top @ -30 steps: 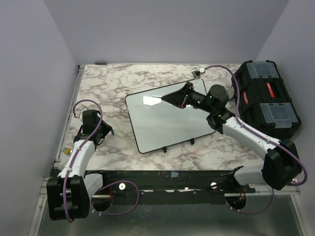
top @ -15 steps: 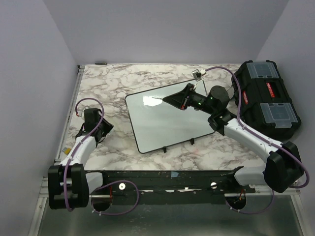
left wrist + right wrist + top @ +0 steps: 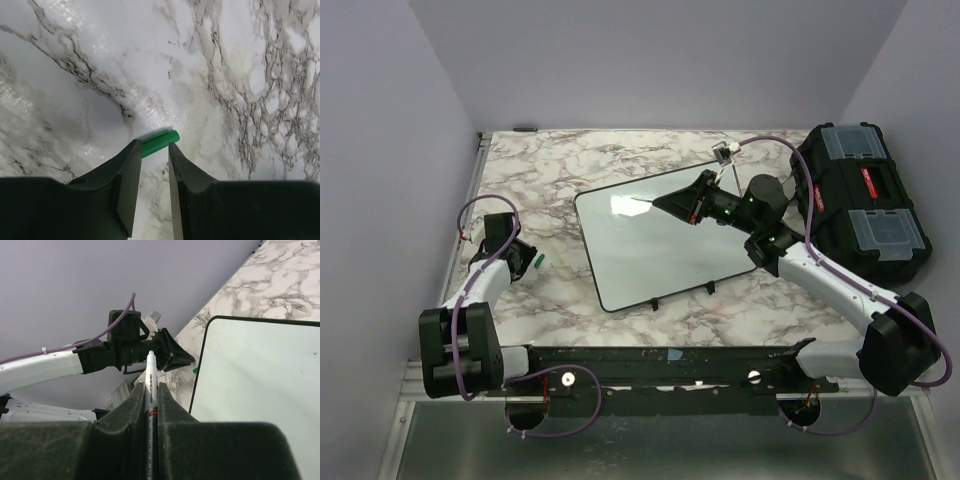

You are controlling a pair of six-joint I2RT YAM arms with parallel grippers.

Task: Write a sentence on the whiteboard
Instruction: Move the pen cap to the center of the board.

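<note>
The whiteboard [image 3: 660, 245] lies flat on the marble table, its glossy face bare; no sentence shows on it. My right gripper [image 3: 678, 205] hovers over the board's far part, shut on a white marker [image 3: 151, 377] whose tip [image 3: 636, 202] points left above the board. In the right wrist view the whiteboard [image 3: 260, 385] fills the right side. My left gripper [image 3: 152, 146] is at the table's left, open by a narrow gap with only marble between its fingers. A green cap [image 3: 161, 140] lies on the table just past the fingertips, and the top view shows the cap [image 3: 536, 260] too.
A black toolbox [image 3: 860, 200] with clear lid compartments stands at the right edge. The left arm [image 3: 120, 347] shows beyond the marker in the right wrist view. Grey walls close in the table at the back and both sides.
My left arm has swung back and to the left, and the green cap now lies in plain sight on the marble beside it. The right arm with the marker has barely shifted.
</note>
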